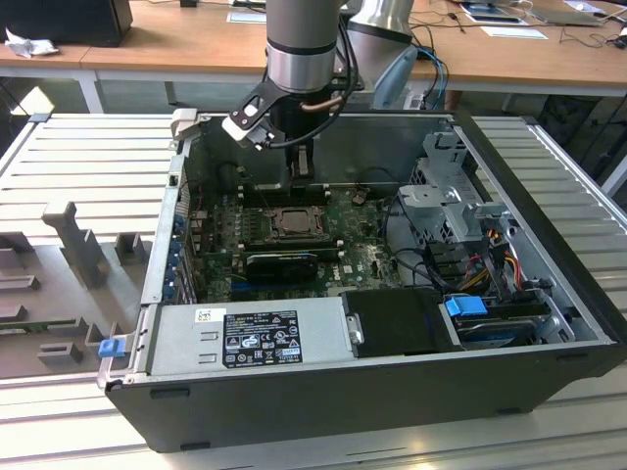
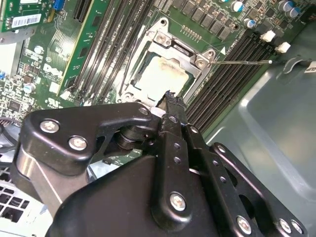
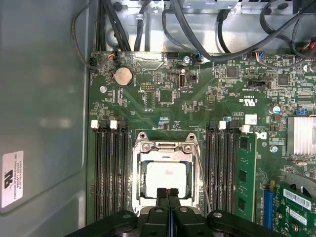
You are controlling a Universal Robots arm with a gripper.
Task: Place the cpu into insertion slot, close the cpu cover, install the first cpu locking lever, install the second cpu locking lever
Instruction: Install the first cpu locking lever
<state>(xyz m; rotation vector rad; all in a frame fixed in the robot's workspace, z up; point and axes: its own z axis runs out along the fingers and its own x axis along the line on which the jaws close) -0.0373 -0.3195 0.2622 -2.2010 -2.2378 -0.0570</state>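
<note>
White printed label (image 1: 263,336) on power supply, arm (image 1: 302,54) upright above cpu (image 3: 167,178), fingers (image 3: 162,195) closed together, empty, tips by cpu's edge

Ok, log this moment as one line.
gripper: shut, empty, tips at cover edge | cpu: seated in insertion slot | cpu cover: down over cpu

My bench (image 1: 88,157) is a grey surface of parallel ribbed slats. Grey moulded fixtures (image 1: 73,245) stand on it at the exterior view's left. Beyond it runs a wooden desk (image 1: 176,44) on white legs, carrying a black box (image 1: 78,20), crumpled white paper (image 1: 24,44) and flat sheets (image 1: 514,31).
</note>
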